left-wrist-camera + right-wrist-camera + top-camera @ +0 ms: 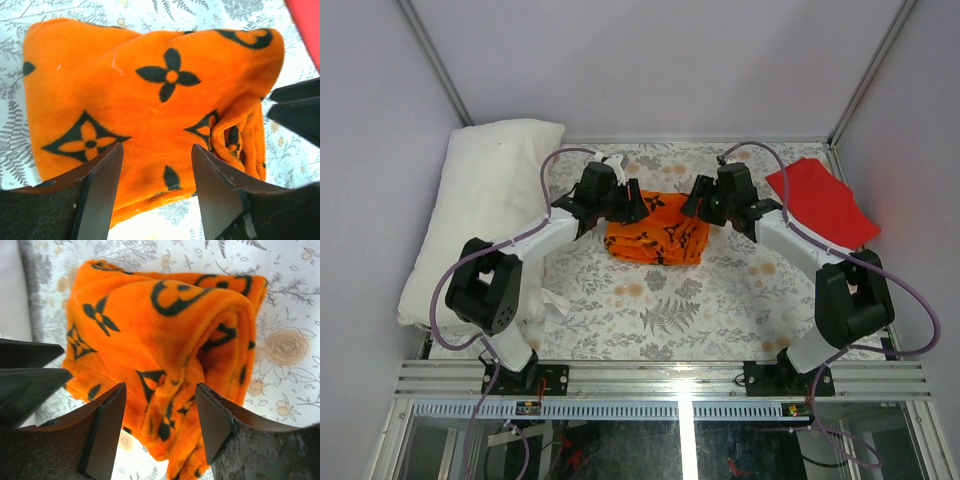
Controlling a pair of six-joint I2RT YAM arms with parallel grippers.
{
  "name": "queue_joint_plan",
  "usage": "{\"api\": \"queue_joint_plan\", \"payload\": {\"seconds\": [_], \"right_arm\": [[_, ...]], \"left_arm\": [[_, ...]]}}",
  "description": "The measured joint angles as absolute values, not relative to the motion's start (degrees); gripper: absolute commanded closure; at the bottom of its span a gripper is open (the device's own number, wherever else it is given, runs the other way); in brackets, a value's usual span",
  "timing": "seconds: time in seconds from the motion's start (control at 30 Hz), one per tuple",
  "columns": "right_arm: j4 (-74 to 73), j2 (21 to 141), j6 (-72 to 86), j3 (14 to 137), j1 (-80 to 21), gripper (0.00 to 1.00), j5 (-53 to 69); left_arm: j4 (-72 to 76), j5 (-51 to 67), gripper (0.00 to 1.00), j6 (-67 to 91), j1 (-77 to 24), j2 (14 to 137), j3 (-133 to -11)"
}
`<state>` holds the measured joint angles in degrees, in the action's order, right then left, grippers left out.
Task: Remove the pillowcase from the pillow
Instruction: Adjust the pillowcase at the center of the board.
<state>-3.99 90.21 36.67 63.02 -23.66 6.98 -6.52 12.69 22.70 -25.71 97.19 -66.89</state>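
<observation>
Dark fingers (pixel 102 187) of the left gripper (pixel 157 150) stand spread, with orange fabric showing in the gap between them. Whether they touch it I cannot tell. The right gripper (pixel 160 387) is the same, its fingers (pixel 107 427) apart over the cloth's other end.

Between the two lies the pillowcase (pixel 658 230): bright orange plush printed with black four-petal flowers, pointed stars and circle marks. It is folded over on itself into a thick, rumpled bundle with rolled edges. It rests on the floral table covering (pixel 660 310), midway between the left and right edges and nearer the far edge.

The pillow (pixel 485 200), bare, white and plump, lies along the table's left edge, reaching the far left corner, apart from the pillowcase. A red cloth (pixel 820 200) lies by the far right corner.
</observation>
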Motion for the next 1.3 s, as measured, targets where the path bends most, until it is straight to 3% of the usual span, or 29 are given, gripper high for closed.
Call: {"api": "queue_joint_plan", "payload": {"seconds": [0.2, 0.27, 0.4, 0.53, 0.83, 1.17, 1.23, 1.3], "right_arm": [[-7.09, 91.18, 34.37, 63.02, -23.68, 0.38, 5.34], [-7.05, 92.12, 33.93, 63.11, -23.68, 0.49, 5.15], [-7.33, 95.77, 32.86, 63.75, -23.68, 0.81, 4.6], [-8.64, 100.47, 32.03, 67.02, -23.49, 1.0, 3.29], [-9.78, 105.91, 32.14, 75.18, -21.96, 1.0, 7.62], [-6.42, 105.86, 35.9, 73.58, -16.47, 1.0, 15.99], [-5.61, 105.8, 36.73, 70.81, -14.98, 0.92, 17.23], [-5.37, 105.75, 37.58, 67.7, -13.61, 0.75, 18.22]], "left_arm": [[-1.48, 15.4, 0.45, 23.99, -25.71, 97.19, -65.19], [-0.34, 16.16, 0.46, 24.4, -25.71, 97.23, -64.25], [2.11, 17.28, 0.49, 25.28, -25.71, 97.25, -61.1], [5.04, 17.54, 0.55, 26.44, -25.71, 97.23, -55.77], [8.51, 11.09, 0.73, 27.77, -25.74, 94.89, -46.68], [6.79, 1.43, 0.75, 28.53, -24.36, 92.92, -46.37], [6.83, 1.04, 0.75, 28.71, -24.36, 92.95, -46.37], [6.85, 0.89, 0.73, 28.71, -24.36, 93.1, -46.37]]}}
